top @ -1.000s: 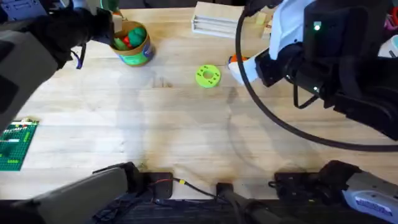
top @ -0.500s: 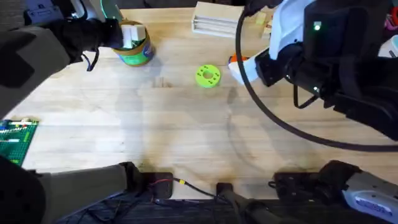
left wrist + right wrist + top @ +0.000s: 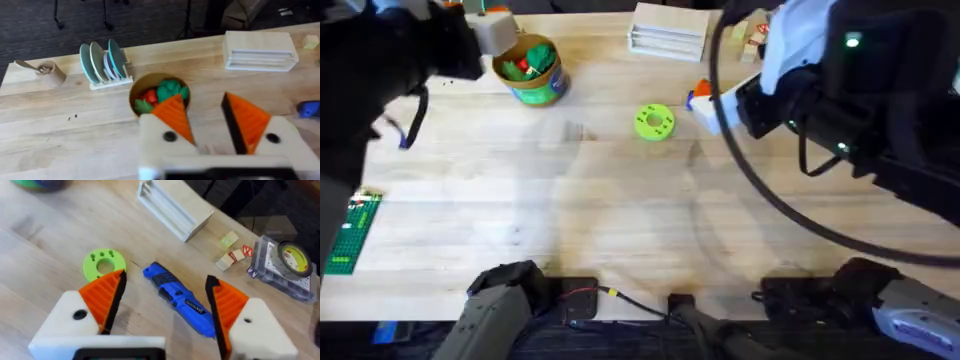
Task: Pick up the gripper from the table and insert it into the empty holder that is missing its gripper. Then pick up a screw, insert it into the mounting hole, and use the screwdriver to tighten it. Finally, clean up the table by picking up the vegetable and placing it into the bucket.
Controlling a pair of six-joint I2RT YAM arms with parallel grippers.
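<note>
Upper left of the overhead, the yellow-rimmed bucket [image 3: 529, 70] holds the leafy dark green vegetable [image 3: 171, 91]. Left gripper [image 3: 207, 122] gapes empty above it; right gripper [image 3: 165, 300] spread wide over the blue screwdriver [image 3: 181, 305].

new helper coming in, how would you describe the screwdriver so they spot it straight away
Start at the pale wooden slotted block at the far side of the table. In front of it sits a lime-green disc, and the screwdriver lies beside that, flat on the wood. Its thick, bright blue handle sets it apart.
</note>
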